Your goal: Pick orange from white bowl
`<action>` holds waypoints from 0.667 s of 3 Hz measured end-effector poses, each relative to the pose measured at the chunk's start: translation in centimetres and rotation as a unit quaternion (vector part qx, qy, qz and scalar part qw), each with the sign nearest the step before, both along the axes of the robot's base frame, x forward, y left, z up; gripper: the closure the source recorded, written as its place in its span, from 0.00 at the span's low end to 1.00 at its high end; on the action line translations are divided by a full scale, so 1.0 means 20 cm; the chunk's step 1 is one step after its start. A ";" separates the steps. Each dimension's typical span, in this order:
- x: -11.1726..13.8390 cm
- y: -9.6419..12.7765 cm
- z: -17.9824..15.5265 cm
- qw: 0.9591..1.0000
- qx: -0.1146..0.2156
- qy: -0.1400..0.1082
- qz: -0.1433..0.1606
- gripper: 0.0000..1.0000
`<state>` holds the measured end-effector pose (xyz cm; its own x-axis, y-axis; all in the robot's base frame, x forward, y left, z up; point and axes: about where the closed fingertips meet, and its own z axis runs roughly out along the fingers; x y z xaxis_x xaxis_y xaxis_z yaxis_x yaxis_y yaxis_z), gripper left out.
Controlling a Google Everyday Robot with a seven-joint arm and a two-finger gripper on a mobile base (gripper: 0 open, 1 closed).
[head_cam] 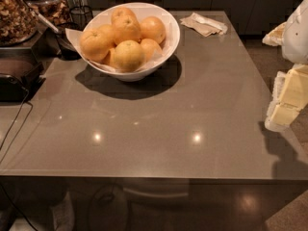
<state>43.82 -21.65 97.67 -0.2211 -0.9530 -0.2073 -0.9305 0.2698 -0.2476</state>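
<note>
- Orange [127,29] sits among others in the white bowl [171,38], far left on the grey table [192,105]
- Gripper [287,100] hangs at the table's right edge, well apart from the bowl; it is open

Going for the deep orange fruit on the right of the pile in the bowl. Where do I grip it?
Probably from above. The orange sits high in the white bowl, its top bare; neighbouring oranges crowd its left and front, the bowl wall its right. Close across its round middle, as low as the gaps allow. The gripper hangs by the right edge of the table.
</note>
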 end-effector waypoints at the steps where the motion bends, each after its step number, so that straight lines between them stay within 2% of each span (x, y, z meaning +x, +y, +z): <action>1: 0.00 0.00 0.00 1.000 0.000 0.000 0.000 0.00; 2: 0.04 0.03 0.03 1.000 0.006 0.006 -0.014 0.00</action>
<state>44.57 -21.02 98.22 -0.2506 -0.9439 -0.2152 -0.9254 0.2988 -0.2329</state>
